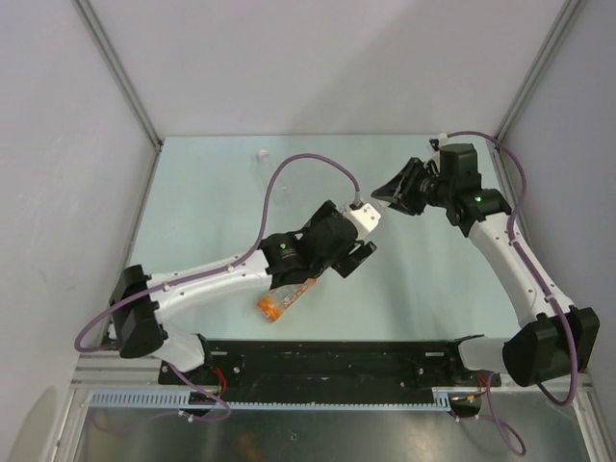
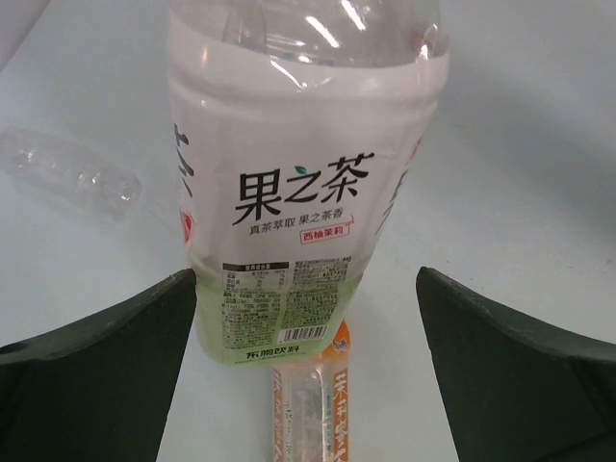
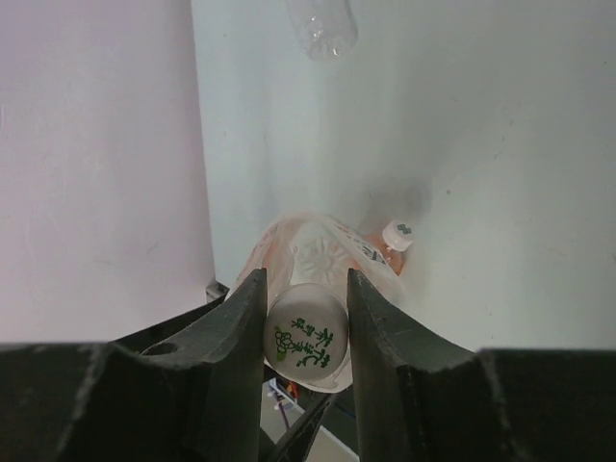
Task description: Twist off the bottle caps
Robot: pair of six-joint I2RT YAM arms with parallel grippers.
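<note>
Over the counter (image 1: 212,192), the right tool (image 3: 306,284) clamps a white cap (image 3: 306,345), seemingly to twist it, while the left tool (image 2: 306,277) gapes either side of the labelled bottle (image 2: 298,192).

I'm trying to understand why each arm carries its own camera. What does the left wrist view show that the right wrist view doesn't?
Only the left wrist view: the side of the labelled bottle, with its printed text and barcode, between the fingers of the wide-open left gripper.

Only the right wrist view: that bottle from its top end, the right gripper shut on a green-printed cap, and a small white cap beyond.

Both: the labelled bottle, the clear bottle lying on the table, and part of the orange bottle.
</note>
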